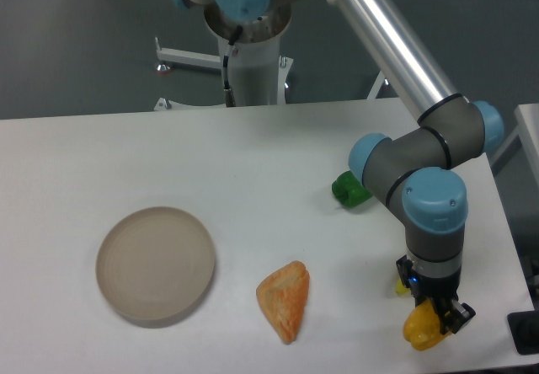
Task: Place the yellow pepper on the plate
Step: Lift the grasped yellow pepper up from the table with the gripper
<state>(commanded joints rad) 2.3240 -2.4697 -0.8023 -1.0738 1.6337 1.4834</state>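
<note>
The yellow pepper (pixel 423 328) is at the front right of the table, near its front edge. My gripper (pixel 434 313) points down at a tilt over it, its dark fingers (pixel 459 313) pressed against the pepper's sides, so it is shut on the pepper. The arm's wrist hides the pepper's top and stem. The plate (pixel 156 262), round and beige-grey, lies flat at the front left with nothing on it, far from the gripper.
An orange triangular wedge (pixel 285 299) lies between the plate and the gripper. A green object (pixel 349 190) sits behind the arm's elbow. A small yellow piece (pixel 402 285) shows just left of the wrist. The table's right edge runs close by.
</note>
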